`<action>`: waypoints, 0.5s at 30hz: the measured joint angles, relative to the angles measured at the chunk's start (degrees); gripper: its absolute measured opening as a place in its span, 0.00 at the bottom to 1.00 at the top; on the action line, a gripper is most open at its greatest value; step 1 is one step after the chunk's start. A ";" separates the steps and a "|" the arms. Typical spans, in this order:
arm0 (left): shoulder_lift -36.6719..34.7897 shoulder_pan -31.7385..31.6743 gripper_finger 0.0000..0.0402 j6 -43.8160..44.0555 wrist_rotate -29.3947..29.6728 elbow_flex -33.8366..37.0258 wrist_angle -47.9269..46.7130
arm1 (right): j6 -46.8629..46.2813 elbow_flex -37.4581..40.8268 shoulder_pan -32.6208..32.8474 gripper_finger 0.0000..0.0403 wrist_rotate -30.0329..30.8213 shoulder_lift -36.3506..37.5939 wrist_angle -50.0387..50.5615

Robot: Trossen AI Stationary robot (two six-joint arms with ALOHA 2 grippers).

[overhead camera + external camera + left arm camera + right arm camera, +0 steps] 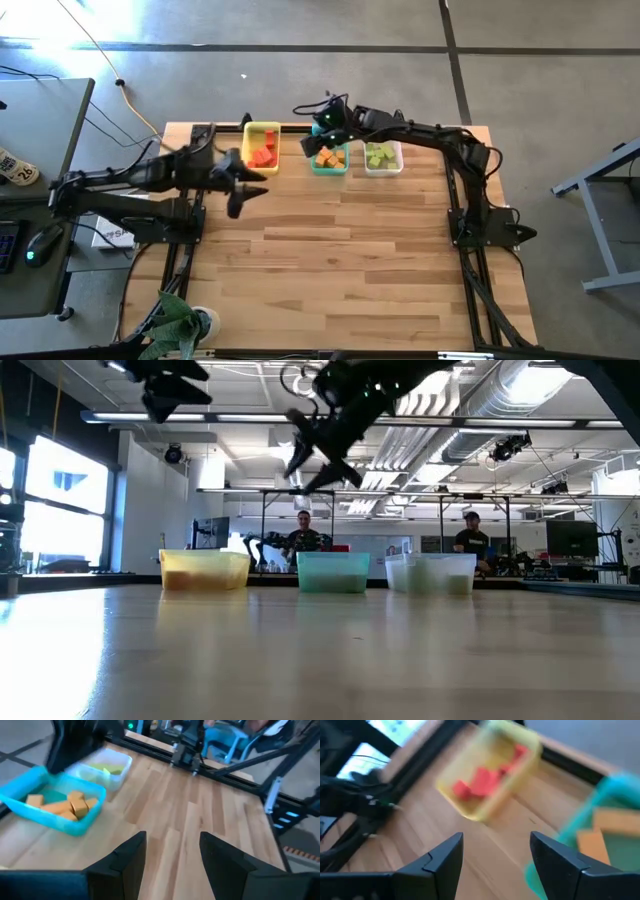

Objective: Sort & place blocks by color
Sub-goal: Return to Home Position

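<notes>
Evidently every block in sight lay sorted by colour: in the high view the red blocks (263, 155) sat in the yellow bin (248, 140), the orange blocks (330, 158) in the teal bin (330, 172), and the light green blocks (379, 156) in the clear bin (399, 160). These three bins stood side by side in a row at the upper middle of that frame, near the far edge of the wooden table (340, 260), yellow to the left, teal in the centre and clear to the right. The right gripper (496, 842) showed in its own wrist view with its fingers spread wide and nothing between them. In the high view it hung at the upper centre, over the gap between the yellow and teal bins, and in the low view it was raised well above the teal bin, near the top middle of the frame. The left gripper (173, 837) was likewise spread apart and empty. In the high view it sat at the left centre, just below and left of the yellow bin, and in the low view it hung at the top left. Behind the table, the low view showed two persons (305, 538) seated in the room beyond the bins. A potted plant (178, 322) stood at the lower left of the high view.
</notes>
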State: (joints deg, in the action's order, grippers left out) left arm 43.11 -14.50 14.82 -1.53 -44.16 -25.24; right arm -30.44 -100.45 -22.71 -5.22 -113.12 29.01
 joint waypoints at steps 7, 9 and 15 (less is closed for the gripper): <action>-15.19 3.41 0.43 2.06 0.91 13.76 6.94 | 4.45 -10.64 7.21 0.54 10.12 0.13 2.93; -19.08 4.23 0.43 2.17 0.95 17.55 9.25 | 5.86 -13.74 8.89 0.54 12.52 0.13 3.87; -28.60 5.98 0.43 2.16 0.95 28.09 16.86 | 7.99 -22.97 11.74 0.54 13.38 0.19 12.20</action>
State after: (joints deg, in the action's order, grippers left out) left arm 14.51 -8.52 16.97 -0.58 -16.08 -8.38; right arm -22.45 -123.42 -10.97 8.16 -112.92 41.21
